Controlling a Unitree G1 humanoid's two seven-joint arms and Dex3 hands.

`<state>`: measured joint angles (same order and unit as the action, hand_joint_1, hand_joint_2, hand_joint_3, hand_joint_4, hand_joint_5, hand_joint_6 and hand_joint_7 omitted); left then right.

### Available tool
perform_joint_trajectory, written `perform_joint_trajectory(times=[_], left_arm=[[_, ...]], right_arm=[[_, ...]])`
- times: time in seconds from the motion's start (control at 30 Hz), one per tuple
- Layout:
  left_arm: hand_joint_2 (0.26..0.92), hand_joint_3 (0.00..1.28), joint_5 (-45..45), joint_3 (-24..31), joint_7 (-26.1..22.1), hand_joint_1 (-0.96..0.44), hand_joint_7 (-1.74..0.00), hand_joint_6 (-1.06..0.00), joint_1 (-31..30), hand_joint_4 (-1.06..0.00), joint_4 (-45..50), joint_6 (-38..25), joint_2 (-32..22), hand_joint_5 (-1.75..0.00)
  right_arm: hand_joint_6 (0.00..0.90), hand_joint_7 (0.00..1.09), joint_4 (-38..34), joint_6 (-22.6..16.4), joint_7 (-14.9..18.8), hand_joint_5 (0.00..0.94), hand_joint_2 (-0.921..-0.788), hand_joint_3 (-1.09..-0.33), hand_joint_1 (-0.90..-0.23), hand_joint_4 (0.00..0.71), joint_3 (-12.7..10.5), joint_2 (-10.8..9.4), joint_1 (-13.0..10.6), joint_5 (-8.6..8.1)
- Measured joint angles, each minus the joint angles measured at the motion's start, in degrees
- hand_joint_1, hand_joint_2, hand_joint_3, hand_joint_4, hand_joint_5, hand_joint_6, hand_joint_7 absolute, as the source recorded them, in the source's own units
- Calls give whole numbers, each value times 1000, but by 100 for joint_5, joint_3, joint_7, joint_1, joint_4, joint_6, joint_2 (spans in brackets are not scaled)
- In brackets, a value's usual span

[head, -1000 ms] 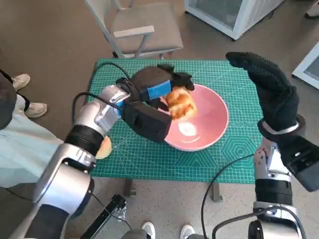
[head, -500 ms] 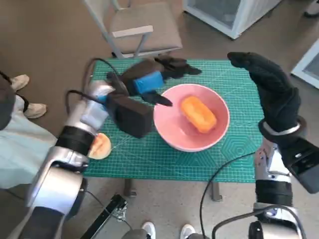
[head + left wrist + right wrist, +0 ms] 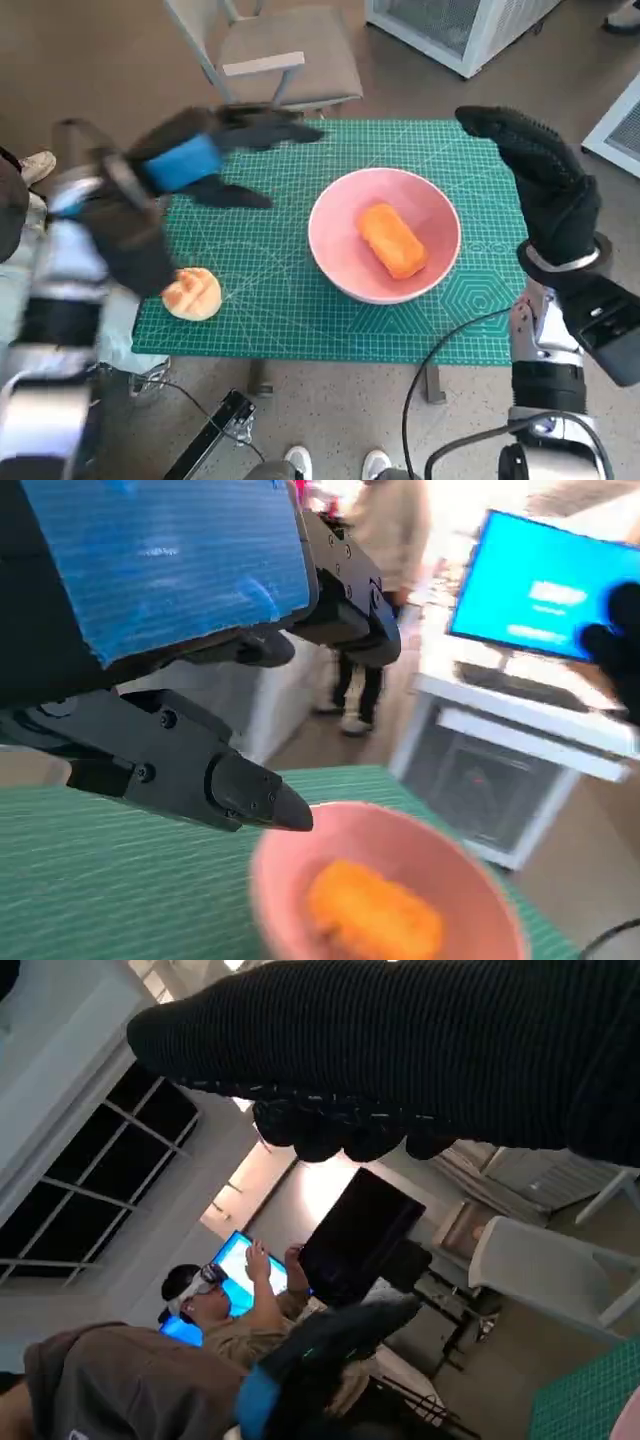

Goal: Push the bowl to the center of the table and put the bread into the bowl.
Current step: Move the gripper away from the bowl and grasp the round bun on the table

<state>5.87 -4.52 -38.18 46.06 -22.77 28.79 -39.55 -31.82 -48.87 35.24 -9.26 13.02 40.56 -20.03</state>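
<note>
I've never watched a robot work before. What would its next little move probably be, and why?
Probably drawing the left hand back to rest. The orange bread already lies in the pink bowl mid-table, and that hand holds nothing. Perhaps the round bun near the table's edge comes next.

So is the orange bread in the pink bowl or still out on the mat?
In. The orange bread lies inside the pink bowl, untouched by either robot hand.

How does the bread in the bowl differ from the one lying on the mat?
The bread in the pink bowl is an oblong orange loaf; the bread on the green mat is a round, paler bun with a scored top. The loaf sits near the table's middle, the bun by the mat's near-left edge. Neither hand touches either.
</note>
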Motion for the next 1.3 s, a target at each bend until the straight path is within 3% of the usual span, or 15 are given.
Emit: perform_joint_trajectory(times=[0.33,0.67,1.0,1.3], left_arm=[[838,0,-25,387,-285,-184,-170,-469,-1030,-430,471,-462,-792,0],[793,0,132,449,-327,-150,-98,-436,-1728,-362,750,-867,-1067,0],[786,1,623,227,-340,-131,-44,-399,-1971,-294,822,-1364,-1096,0],[788,1,1146,-263,-335,-135,-19,-380,-1925,-276,506,-1390,-1044,0]], right_arm=[[-1,626,14,154,19,0,-921,-709,-658,270,53,-23,6,-17],[-1,635,7,228,73,0,-921,-708,-651,270,60,-75,13,-34],[-1,645,33,323,87,0,-921,-707,-648,267,61,-86,24,-40],[-1,653,31,325,115,1,-921,-703,-649,268,59,-103,34,-47]])
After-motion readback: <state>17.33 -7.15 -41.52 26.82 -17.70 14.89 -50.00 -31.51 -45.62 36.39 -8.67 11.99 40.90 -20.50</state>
